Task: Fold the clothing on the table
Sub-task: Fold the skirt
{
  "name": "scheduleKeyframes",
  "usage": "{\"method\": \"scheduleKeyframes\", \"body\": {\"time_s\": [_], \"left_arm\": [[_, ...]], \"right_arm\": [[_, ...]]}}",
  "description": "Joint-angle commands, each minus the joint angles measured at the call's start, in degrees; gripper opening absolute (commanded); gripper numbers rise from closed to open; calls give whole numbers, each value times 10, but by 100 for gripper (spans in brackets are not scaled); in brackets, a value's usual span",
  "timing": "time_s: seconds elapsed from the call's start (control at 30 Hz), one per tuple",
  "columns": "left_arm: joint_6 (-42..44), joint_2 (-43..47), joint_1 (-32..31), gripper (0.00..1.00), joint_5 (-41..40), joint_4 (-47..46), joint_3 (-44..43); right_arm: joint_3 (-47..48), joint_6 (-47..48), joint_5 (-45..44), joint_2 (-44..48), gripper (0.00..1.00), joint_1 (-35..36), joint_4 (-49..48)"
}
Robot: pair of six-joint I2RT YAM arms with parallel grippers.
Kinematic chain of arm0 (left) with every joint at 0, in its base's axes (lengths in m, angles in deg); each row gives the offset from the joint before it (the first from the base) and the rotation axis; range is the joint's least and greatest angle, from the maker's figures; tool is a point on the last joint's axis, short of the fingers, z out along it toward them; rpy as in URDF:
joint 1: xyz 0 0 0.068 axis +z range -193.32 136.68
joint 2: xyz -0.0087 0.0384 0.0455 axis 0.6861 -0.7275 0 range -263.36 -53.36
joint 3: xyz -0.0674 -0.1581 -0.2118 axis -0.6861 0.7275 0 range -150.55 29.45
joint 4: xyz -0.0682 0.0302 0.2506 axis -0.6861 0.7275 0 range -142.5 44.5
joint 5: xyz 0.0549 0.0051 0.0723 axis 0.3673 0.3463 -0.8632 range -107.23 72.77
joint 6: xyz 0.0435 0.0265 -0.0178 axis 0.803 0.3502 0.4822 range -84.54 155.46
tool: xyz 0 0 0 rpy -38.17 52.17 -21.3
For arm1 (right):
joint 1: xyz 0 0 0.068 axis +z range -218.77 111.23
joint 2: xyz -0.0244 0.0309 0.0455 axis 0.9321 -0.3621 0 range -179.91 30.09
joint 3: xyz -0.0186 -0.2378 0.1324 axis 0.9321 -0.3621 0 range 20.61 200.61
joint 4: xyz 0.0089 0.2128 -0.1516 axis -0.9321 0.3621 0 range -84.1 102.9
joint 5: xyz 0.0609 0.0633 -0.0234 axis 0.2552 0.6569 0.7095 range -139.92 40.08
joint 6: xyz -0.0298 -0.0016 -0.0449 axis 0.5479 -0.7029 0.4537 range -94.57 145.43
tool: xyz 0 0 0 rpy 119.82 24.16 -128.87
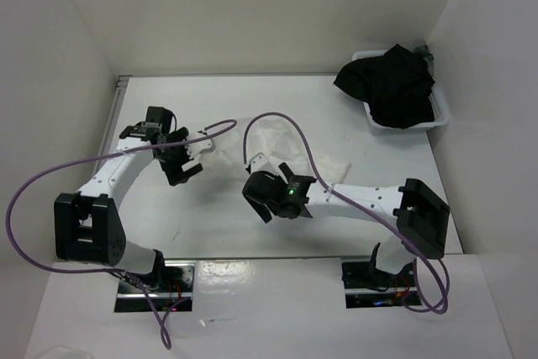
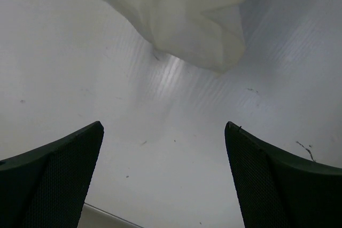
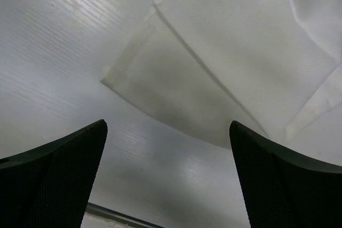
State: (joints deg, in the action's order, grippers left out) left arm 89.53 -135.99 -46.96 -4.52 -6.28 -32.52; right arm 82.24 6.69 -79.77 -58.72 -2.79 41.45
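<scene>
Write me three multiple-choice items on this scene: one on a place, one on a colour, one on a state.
1. Where does the tray stand?
A. the table's far right corner
B. between the arms
C. the near left corner

2. What colour is the garment in the tray?
A. red
B. black
C. blue

3. How is the left gripper?
A. shut on cloth
B. shut, empty
C. open, empty

Key:
1 A, it sits at the far right in the top view.
2 B, a black heap fills it.
3 C, its fingers stand wide apart over bare table.
</scene>
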Motion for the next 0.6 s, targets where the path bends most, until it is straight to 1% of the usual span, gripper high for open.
{"method": "scheduleKeyframes", "body": {"time_s": [0.0, 0.1, 0.23, 0.27, 0.33, 0.37, 0.47, 0.53, 0.57], "left_arm": [[11, 20, -6, 100, 53, -87, 23], [6, 26, -19, 100, 53, -117, 59], [0, 21, -32, 100, 92, -123, 64], [0, 21, -47, 100, 98, -123, 64], [-21, 10, -62, 100, 98, -147, 71], [-45, 5, -78, 100, 98, -170, 71], [-76, -24, -89, 100, 86, -198, 66], [-82, -36, -95, 100, 70, -206, 66], [-82, -41, -95, 96, 52, -222, 72]], "right_arm": [[23, 12, -33, -21, 99, -4, -7], [15, 0, -33, -27, 99, -4, -21], [15, -7, -27, -43, 99, 1, -28], [15, 1, -27, -43, 99, 1, -33], [21, 8, -35, -64, 99, 1, -33], [28, 8, -41, -72, 99, 1, -33], [34, 8, -46, -98, 99, 1, -33], [39, -3, -67, -108, 99, 1, -33], [39, -15, -73, -109, 99, 1, -33]]}}
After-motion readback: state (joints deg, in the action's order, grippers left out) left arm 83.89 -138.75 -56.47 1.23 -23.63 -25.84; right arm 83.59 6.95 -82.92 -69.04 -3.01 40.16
